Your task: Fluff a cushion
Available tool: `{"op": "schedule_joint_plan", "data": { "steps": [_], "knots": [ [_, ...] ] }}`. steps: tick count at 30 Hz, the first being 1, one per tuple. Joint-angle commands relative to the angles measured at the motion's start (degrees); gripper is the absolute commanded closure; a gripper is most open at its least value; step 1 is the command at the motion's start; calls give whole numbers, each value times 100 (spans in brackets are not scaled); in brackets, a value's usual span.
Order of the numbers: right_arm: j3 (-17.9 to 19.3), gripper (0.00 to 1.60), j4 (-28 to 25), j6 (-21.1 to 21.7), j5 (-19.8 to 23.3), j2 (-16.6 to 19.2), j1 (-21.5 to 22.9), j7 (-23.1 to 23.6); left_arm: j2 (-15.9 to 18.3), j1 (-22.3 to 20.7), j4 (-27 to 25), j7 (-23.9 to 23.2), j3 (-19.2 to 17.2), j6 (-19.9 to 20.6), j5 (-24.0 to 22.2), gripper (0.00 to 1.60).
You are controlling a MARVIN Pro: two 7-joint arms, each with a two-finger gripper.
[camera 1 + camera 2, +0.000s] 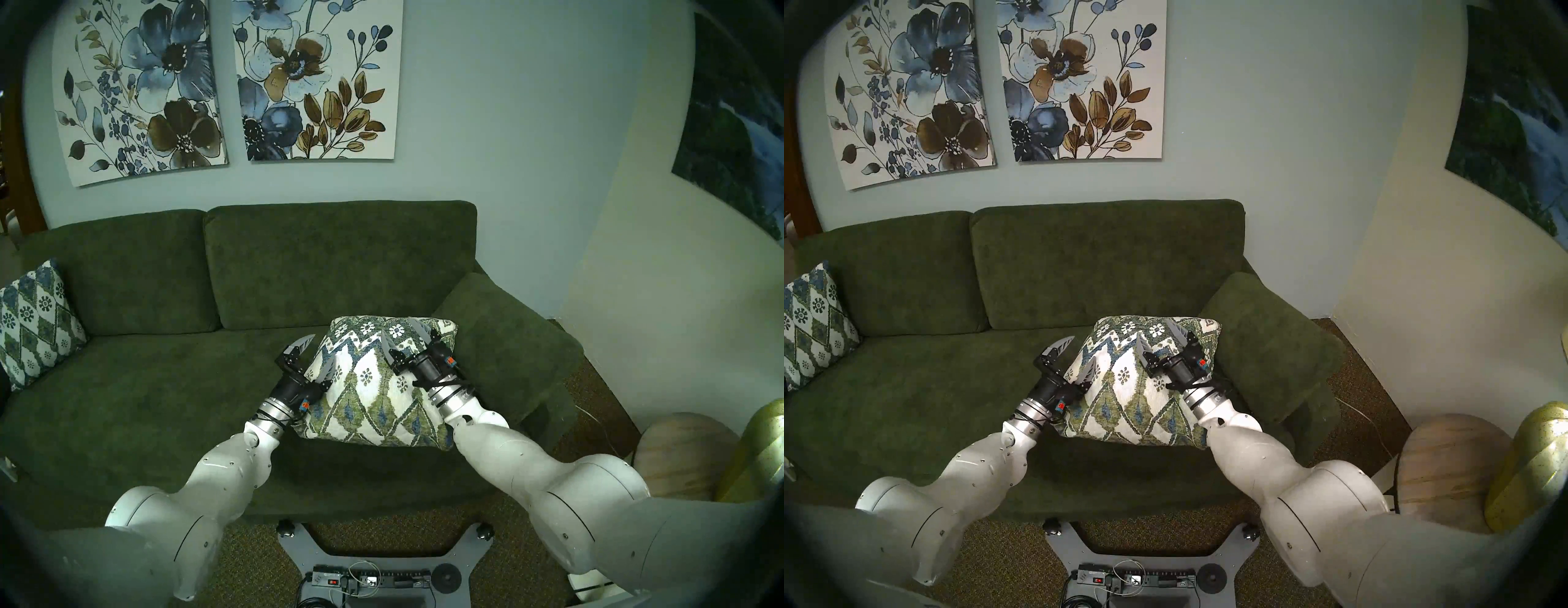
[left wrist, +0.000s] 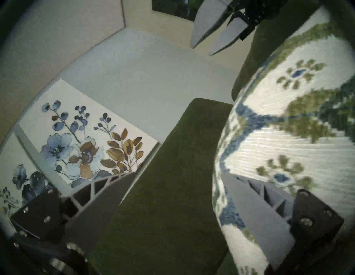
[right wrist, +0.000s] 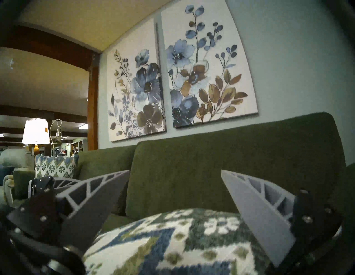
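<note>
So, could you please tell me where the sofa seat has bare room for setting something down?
The sofa seat lies bare between the smaller pillow at its left end and the cushion. The right end is crowded: cushion, both arms, and the armrest.

Seat [image 1: 140, 382] left of cushion [image 1: 373, 382] free (armrest [image 1: 509, 339] crowds right side).

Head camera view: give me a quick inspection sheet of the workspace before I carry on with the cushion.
Surface: green sofa, seat bare left of the arms.
Job's things: cushion tilted up between both arms.
Clutter: second patterned pillow at the sofa's left end.
Grippers: left gripper open, one finger against the cushion's left side; right gripper open, over the cushion's top.
Cables: power strip and cords on the base.
Surroundings: two floral canvases, round wooden table.
</note>
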Motion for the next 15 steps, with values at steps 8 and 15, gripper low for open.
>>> {"op": "schedule_joint_plan", "data": {
  "steps": [8,15],
  "knots": [
    [279,0,-606,-3,164,424,156,175,622,359,-373,-24,-370,-588,-287,0],
    [356,0,-794,-3,224,547,77,197,980,465,-586,-157,-631,-588,-434,0]
  ]
}}
